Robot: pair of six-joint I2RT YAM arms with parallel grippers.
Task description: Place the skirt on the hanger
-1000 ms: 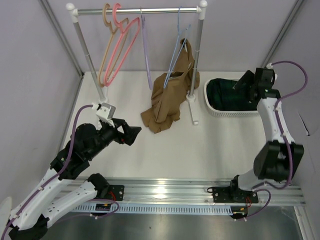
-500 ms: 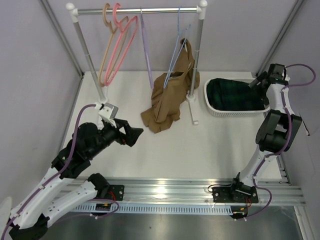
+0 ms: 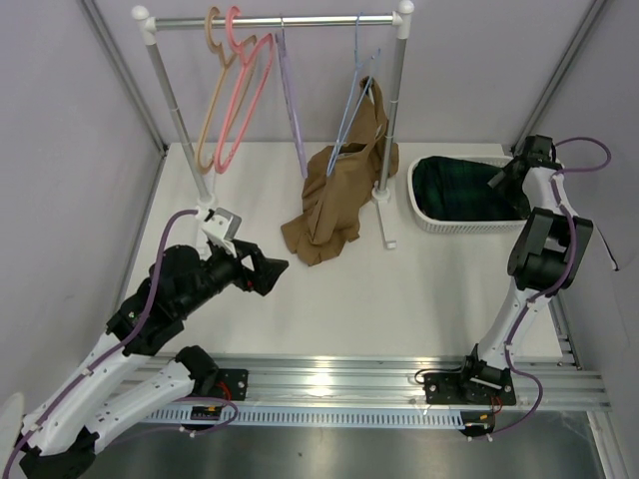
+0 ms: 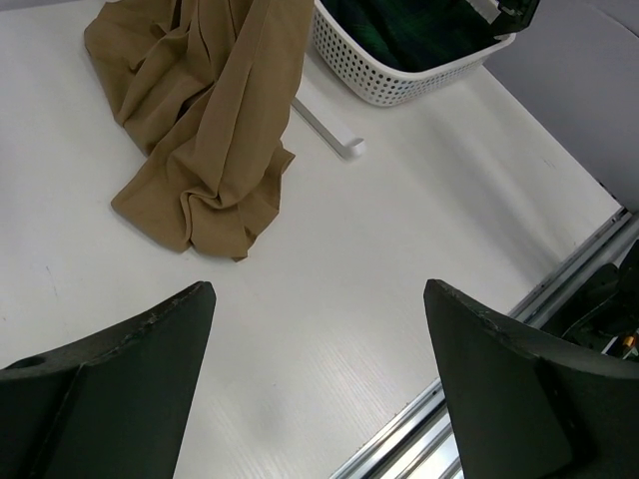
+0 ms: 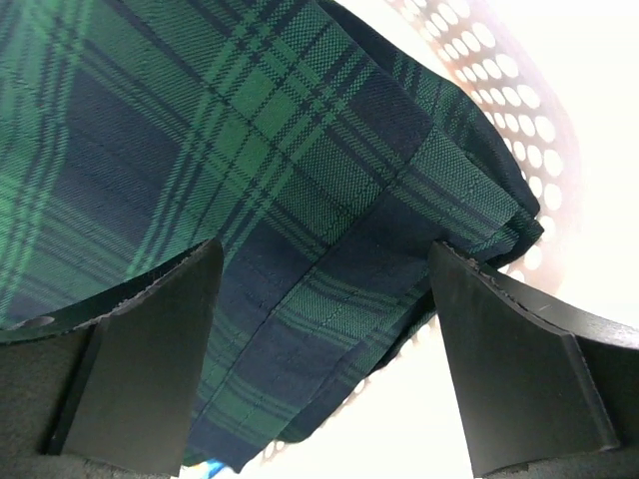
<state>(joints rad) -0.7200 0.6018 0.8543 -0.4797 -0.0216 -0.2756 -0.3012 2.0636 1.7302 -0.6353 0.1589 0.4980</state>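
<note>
Skirt (image 3: 461,188): dark green and navy plaid, bunched inside the white perforated basket (image 3: 431,223) at the right of the top view, just right of the rack's right post. In the right wrist view its plaid folds (image 5: 260,170) fill most of the frame, with the basket wall (image 5: 499,90) at the upper right. Hanger (image 3: 294,115): pale lavender, hanging from the rail (image 3: 270,20) at upper centre, between the pink hanger (image 3: 240,100) and the thin blue hanger (image 3: 349,100); well apart from the skirt. Tan hanger (image 3: 208,110): leftmost on the rail. Tan-brown garment (image 3: 334,195): draped from the blue hanger, its lower part heaped on the table (image 3: 399,289). Right gripper (image 3: 502,178): at the basket's right rim, jaws spread wide over the skirt (image 5: 324,249), gripping nothing; contact with the cloth cannot be told. Left gripper (image 3: 268,274): lower left, jaws spread apart (image 4: 318,294), empty, above bare table near the garment's heap (image 4: 210,130).
</note>
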